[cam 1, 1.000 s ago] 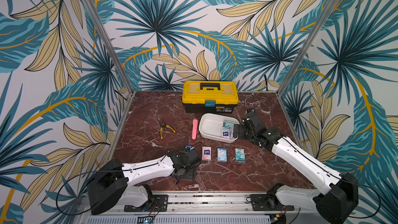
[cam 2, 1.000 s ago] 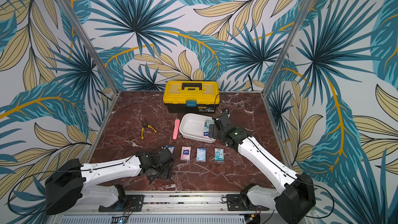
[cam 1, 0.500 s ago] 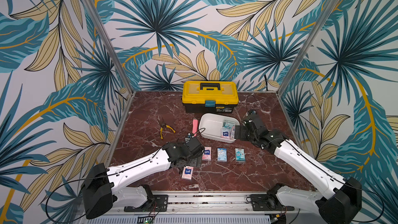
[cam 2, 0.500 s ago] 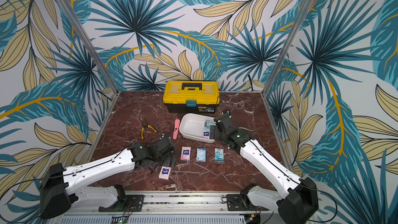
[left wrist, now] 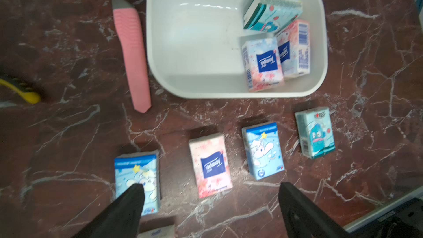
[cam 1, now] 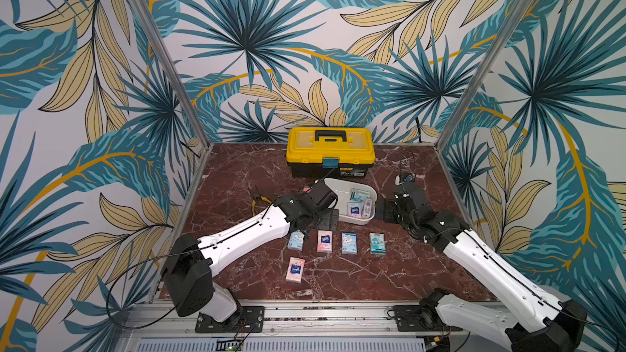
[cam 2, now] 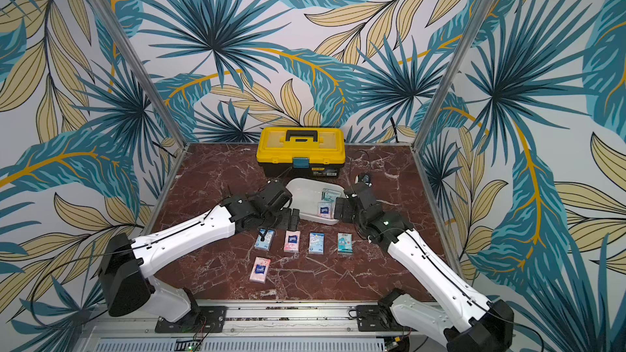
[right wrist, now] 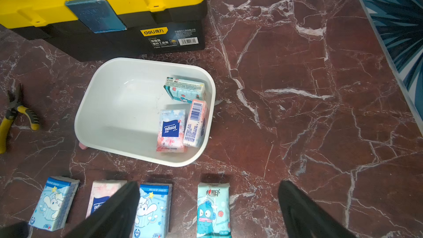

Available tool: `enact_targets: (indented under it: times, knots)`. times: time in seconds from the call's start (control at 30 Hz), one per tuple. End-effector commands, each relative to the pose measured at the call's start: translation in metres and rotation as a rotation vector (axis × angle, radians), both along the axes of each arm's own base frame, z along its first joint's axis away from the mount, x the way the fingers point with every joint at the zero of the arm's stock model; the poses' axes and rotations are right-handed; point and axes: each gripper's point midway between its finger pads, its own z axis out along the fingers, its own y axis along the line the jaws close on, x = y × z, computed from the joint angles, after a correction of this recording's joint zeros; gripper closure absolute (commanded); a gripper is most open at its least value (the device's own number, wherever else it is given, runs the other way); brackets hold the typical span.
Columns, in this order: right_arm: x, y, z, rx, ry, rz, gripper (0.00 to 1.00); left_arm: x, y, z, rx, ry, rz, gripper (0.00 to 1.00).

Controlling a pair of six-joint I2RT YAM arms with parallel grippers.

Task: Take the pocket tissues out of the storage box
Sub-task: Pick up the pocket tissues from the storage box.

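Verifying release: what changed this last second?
Left gripper let go of a pink pack, now lying in front of the row of four packs, then moved to the box, open. Right gripper barely moved; that row and the three packs in the box stayed put.

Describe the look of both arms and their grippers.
The left arm and right arm have smooth white tapered shells, bulky black joints and thin black cables along the shells. The left gripper and right gripper have matte black flat fingers. No markings are legible.
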Motion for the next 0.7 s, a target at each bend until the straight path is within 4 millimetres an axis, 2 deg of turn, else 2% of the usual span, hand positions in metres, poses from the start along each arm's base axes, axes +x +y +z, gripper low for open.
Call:
enact_targets:
  times: [0.0,0.1,0.23,0.4,0.67]
  knots:
    - [-0.009,-0.008,-0.007,-0.013,0.023,-0.021,0.01,0.026,-0.030,0.016,-0.071,-0.049,-0.042,0.04]
    - [-0.012,-0.009,-0.006,-0.011,0.021,-0.021,0.01,0.045,-0.046,0.011,-0.084,-0.045,-0.047,0.05]
    - [-0.014,-0.012,-0.004,-0.016,0.016,-0.024,0.01,0.061,-0.071,0.002,-0.112,0.002,-0.091,0.08]
    - [-0.017,-0.015,0.000,-0.013,0.004,-0.027,0.01,0.074,-0.095,-0.020,-0.108,0.053,-0.118,0.12]
    - [-0.020,-0.018,0.002,-0.023,-0.001,-0.027,0.01,0.087,-0.113,-0.050,-0.071,0.111,-0.136,0.16]
